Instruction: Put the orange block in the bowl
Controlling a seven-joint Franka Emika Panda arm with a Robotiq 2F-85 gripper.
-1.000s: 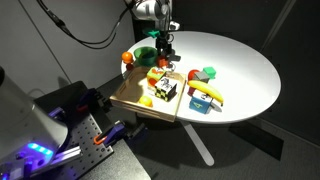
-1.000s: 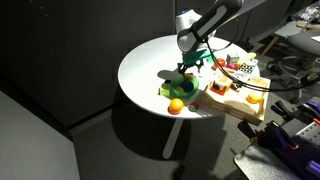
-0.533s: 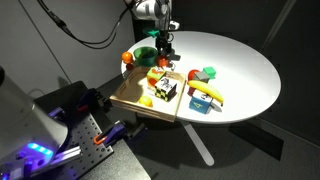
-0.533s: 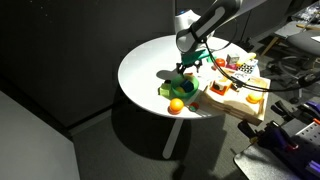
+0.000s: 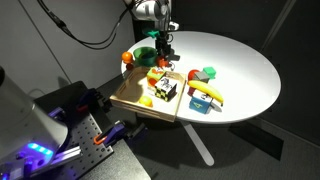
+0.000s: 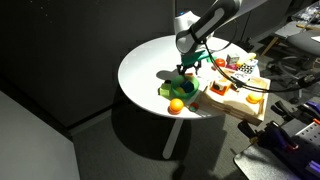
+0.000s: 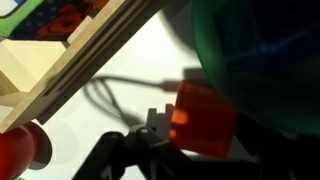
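now: orange block (image 7: pixel 203 120) sits at the gripper (image 7: pixel 190 145) tip, overlapping the bowl (image 7: pixel 265 50) rim on its right in wrist view. can't tell if jaws pinch it. i'd centre over the bowl before release.

1. The arm (image 6: pixel 214 16) has smooth, rounded white shells on its links in both exterior views.
2. The wrist section (image 6: pixel 184 24) is a short pale cylinder with a darker band where it meets the tool.
3. The gripper (image 5: pixel 166 54) is black and teal-green, with a compact, blocky body that narrows towards the tips.
4. In the wrist view the fingers (image 7: pixel 120 158) show as matt black, angular shapes in deep shadow. Their surface detail is not legible.
5. A thin black cable (image 5: pixel 88 42) hangs in a slack loop up to the arm's upper part.
6. Screws and markings are too small to tell.
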